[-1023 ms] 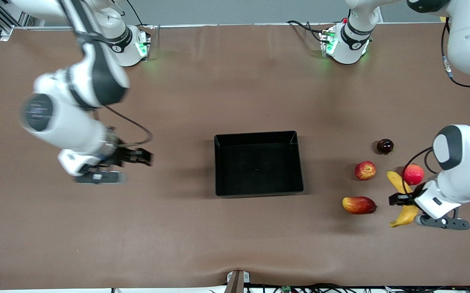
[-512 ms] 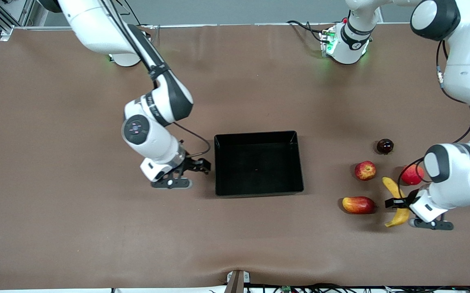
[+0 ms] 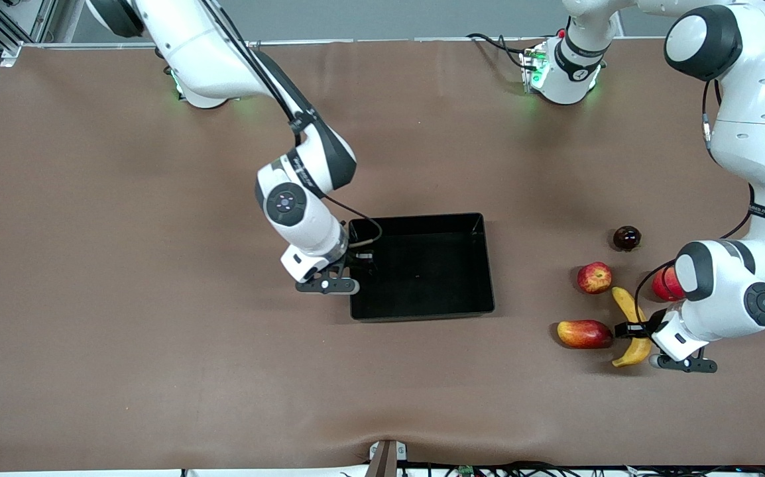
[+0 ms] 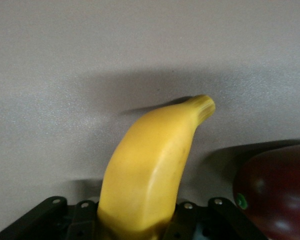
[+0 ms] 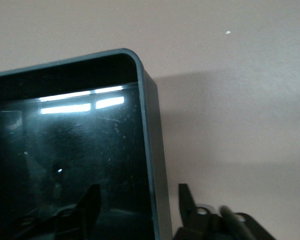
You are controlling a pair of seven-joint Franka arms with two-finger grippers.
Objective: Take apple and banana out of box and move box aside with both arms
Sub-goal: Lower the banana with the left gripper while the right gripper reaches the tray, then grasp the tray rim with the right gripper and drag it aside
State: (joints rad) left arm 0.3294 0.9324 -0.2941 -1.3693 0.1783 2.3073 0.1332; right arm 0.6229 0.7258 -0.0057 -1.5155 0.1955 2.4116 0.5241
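Observation:
The black box lies mid-table. My right gripper is open, with one finger inside the box and one outside, astride the wall at the right arm's end. The right wrist view shows that wall between the fingers. My left gripper is shut on the yellow banana, low by the table and beside the mango. The left wrist view shows the banana sticking out of the jaws. The streaked apple lies on the table farther from the front camera than the mango.
An oblong red-yellow mango lies close beside the banana and also shows in the left wrist view. A solid red round fruit is half hidden by the left arm. A small dark round fruit lies farther back.
My right arm has swung from the right arm's end of the table over to the box wall. My left gripper has lowered the banana beside the mango.

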